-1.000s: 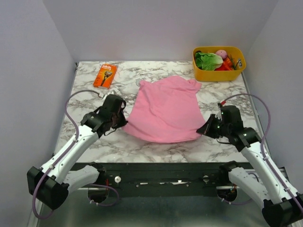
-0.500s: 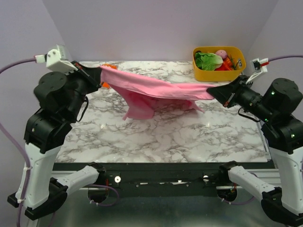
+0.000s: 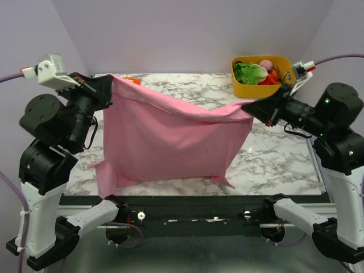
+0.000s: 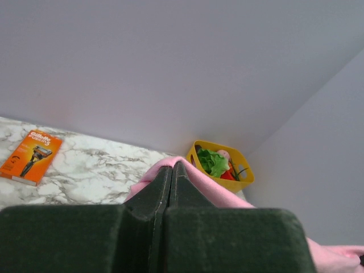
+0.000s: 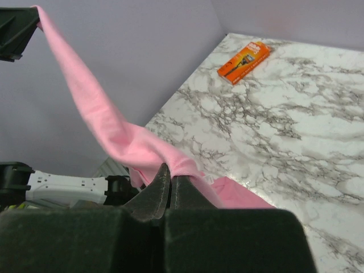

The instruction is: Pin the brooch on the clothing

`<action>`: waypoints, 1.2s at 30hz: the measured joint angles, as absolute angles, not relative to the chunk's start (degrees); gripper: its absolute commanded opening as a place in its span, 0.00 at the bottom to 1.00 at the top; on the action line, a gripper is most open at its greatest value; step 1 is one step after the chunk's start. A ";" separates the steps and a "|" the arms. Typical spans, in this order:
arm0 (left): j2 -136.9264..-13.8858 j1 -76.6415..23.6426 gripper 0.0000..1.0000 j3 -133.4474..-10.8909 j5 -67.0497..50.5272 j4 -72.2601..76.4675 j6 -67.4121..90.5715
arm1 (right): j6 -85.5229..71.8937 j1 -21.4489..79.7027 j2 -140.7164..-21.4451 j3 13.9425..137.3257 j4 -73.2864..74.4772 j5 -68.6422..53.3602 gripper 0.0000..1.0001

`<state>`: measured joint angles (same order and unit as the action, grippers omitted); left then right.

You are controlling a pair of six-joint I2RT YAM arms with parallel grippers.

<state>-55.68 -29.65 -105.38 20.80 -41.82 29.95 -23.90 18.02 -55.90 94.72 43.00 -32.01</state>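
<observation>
Found the clothing [image 3: 170,142] lifted above the marble table [image 3: 273,165] and strung between both arms, hanging as a broad pink sheet. Saw the left gripper [image 3: 109,86] clamped shut on the upper left corner of the fabric, high over the far left of the table. Confirmed this in the left wrist view, with the dark fingers [image 4: 153,193] pressed together and pink cloth pinched at their tips. Saw the right gripper [image 3: 245,107] likewise closed tight on the upper right corner, a little lower than its partner and just in front of the yellow basket [image 3: 263,90] of lettuce [image 3: 250,73] and other produce. Traced the long axis of the held edge from left to right across the workspace, tilted down toward the right and sagging slightly in the middle. Noted the rest of the shirt swinging out from that edge, flat face toward the arm bases, with the lower edge at the near side of the table and small flaps splayed out at both lower corners. Spotted an orange package [image 4: 29,156] flat on the marble at the far left, behind the cloth. Could not make out the brooch in any view.
</observation>
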 measured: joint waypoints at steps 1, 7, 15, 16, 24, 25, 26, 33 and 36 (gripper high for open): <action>-56.21 -29.65 0.00 -104.25 21.39 -41.47 29.89 | -23.88 18.02 -56.90 94.28 42.94 -31.99 0.01; -62.85 -27.20 0.00 -99.29 22.65 -39.07 29.85 | -23.88 18.04 -65.63 91.83 40.69 -30.98 0.01; -80.34 -10.61 0.00 -99.18 9.26 -33.50 34.11 | -23.42 18.02 -87.74 106.69 39.03 -27.88 0.01; -82.94 -9.30 0.00 -101.32 7.42 -33.52 34.72 | -23.44 17.91 -94.45 111.28 39.29 -27.79 0.01; -105.06 -2.55 0.00 -140.11 -1.34 -33.54 39.44 | -25.10 16.73 -106.96 141.25 34.87 -25.45 0.00; -106.69 -2.07 0.00 -144.66 -2.17 -32.67 40.34 | -25.43 16.36 -105.67 140.86 32.45 -24.56 0.01; -107.70 -1.39 0.00 -148.16 -3.16 -30.94 41.60 | -25.50 16.12 -104.22 140.22 30.17 -23.62 0.01; -98.83 0.97 0.00 -136.86 -4.82 -18.68 42.63 | -23.99 15.55 -96.84 135.22 17.74 -20.84 0.01; -94.78 0.67 0.00 -129.08 -5.61 -16.16 41.30 | -23.42 15.68 -92.75 127.28 14.55 -20.97 0.01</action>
